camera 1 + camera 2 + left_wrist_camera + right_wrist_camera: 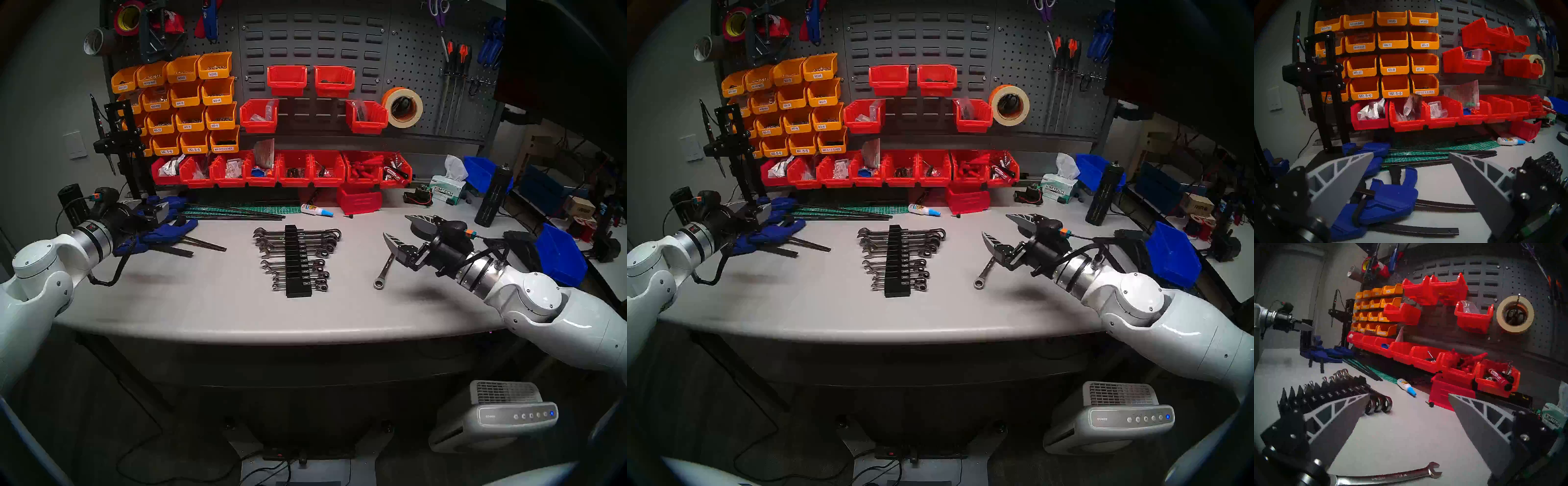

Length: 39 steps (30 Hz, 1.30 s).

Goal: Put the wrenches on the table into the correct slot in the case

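Wrench (382,272) flat on table (210,305), ring end nearest, below right end effector (397,225), fingers apart.

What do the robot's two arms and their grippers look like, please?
Both arms have glossy white shells with a silver metal wrist ring and black cables looping alongside. Each black gripper body carries an orange-and-teal plug. The left gripper and right gripper have pointed grey fingers with pale triangular ribbing.
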Motion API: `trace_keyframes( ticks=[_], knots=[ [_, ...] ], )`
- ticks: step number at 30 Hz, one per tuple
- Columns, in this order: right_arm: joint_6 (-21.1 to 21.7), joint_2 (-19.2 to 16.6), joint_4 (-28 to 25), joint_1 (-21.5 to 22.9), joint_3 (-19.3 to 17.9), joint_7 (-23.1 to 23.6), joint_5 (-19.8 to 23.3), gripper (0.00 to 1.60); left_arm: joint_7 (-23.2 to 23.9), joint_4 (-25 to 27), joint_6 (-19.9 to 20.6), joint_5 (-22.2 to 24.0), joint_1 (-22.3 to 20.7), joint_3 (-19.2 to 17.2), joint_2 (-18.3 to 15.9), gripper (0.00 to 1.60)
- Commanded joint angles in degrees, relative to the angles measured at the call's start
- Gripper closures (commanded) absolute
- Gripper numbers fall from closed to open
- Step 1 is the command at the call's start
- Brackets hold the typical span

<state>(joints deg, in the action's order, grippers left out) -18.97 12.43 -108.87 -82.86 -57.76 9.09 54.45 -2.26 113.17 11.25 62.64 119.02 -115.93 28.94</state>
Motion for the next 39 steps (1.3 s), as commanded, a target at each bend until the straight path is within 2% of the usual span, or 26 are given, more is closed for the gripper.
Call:
trace_keyframes(
  ticks=[1, 6, 13, 22, 27, 29, 31, 35, 37, 39],
  knots=[
    [7.38, -3.51, -1.63, 1.81, -3.49, 3.5, -6.26, 0.0, -0.04, 0.34, -0.68, -0.02, -1.19, -1.41, -0.23, 0.0],
    [12.86, -4.17, -2.35, 1.55, -4.83, 6.1, -9.6, 0.0, -0.02, 0.35, -0.72, -0.03, -1.2, -1.44, -0.2, 0.0],
    [16.86, -4.84, -2.04, 1.27, -8.68, 9.62, -12.46, 0.0, -0.03, 0.35, -0.69, -0.03, -1.21, -1.42, -0.22, 0.0],
    [22.12, -5.34, -1.34, 3.5, -13.29, 19.25, -16.69, 0.0, -0.04, 0.35, -0.65, -0.03, -1.21, -1.41, -0.23, 0.0],
    [23.54, -5.52, -0.71, 4.96, -14.7, 25.7, -19.7, 0.0, -0.04, 0.35, -0.66, -0.03, -1.21, -1.41, -0.22, 0.0],
    [23.79, -5.57, -0.49, 5.27, -14.88, 26.79, -20.29, 0.0, -0.04, 0.35, -0.67, -0.03, -1.21, -1.42, -0.21, 0.0],
    [23.4, -5.63, 0.53, 6.36, -15.02, 30.32, -23.23, 0.0, -0.04, 0.35, -0.67, -0.03, -1.21, -1.42, -0.21, 0.0],
    [22.77, -5.7, 1.47, 7.71, -14.71, 32.77, -25.58, 0.0, -0.04, 0.35, -0.67, -0.03, -1.21, -1.42, -0.22, 0.0],
    [21.28, -3.22, 2.95, 9.19, -14.74, 35.04, -27.99, 0.0, -0.05, 0.35, -0.66, -0.03, -1.21, -1.41, -0.22, 0.0],
    [21.07, -2.39, 3.31, 9.72, -14.67, 36.01, -28.66, 0.0, -0.05, 0.35, -0.66, -0.03, -1.21, -1.41, -0.22, 0.0]
  ],
)
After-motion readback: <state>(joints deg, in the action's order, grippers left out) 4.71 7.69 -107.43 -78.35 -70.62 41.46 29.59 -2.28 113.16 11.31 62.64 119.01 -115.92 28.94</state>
